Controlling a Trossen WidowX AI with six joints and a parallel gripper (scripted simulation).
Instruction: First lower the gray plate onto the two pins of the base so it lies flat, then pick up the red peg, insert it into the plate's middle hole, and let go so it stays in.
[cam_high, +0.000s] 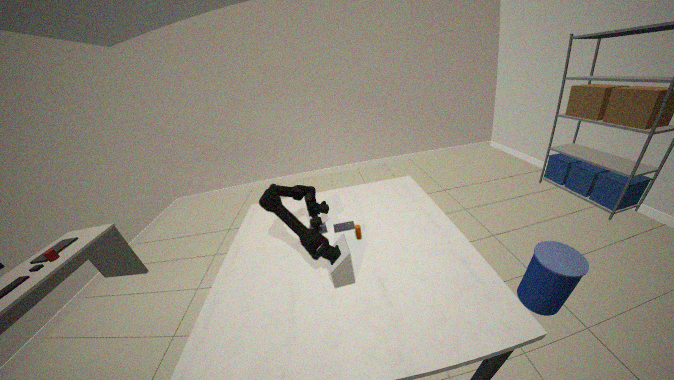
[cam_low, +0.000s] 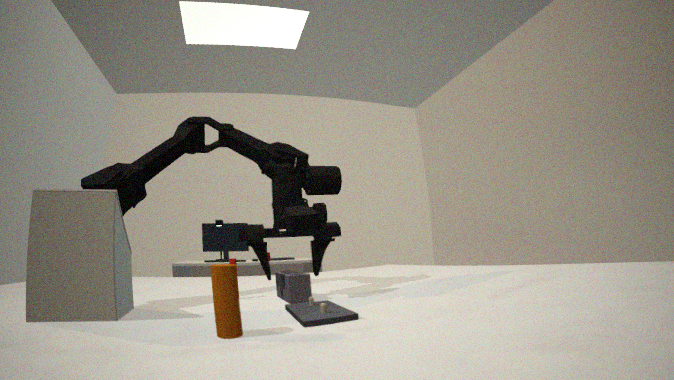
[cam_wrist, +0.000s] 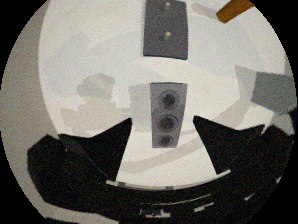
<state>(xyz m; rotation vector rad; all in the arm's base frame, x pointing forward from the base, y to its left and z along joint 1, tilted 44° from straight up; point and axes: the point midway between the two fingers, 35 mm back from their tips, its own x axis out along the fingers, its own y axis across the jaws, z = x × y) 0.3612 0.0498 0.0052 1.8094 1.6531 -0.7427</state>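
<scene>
The dark base (cam_high: 340, 227) (cam_low: 342, 315) (cam_wrist: 154, 45) lies on the table with two pale pins standing up. The gray plate (cam_low: 298, 288) (cam_wrist: 159, 111) is off the base, beside it on the table; it looks like a thick block, its three holes in a row facing the wrist camera. My gripper (cam_low: 292, 276) (cam_wrist: 162, 120) is open and empty, pointing down; in the wrist view its fingertips are on either side of the plate, and in the exterior view they are a little above it. The red peg (cam_low: 232, 261) shows only its top behind the orange cylinder; it is not visible in the wrist view.
The orange cylinder (cam_high: 358, 232) (cam_low: 227, 302) (cam_wrist: 234, 10) stands upright near the base. A gray wedge-like block (cam_high: 344, 270) (cam_low: 72, 257) (cam_wrist: 274, 91) stands by the arm's mount. A blue bin (cam_high: 552, 280) stands on the floor beyond the table edge.
</scene>
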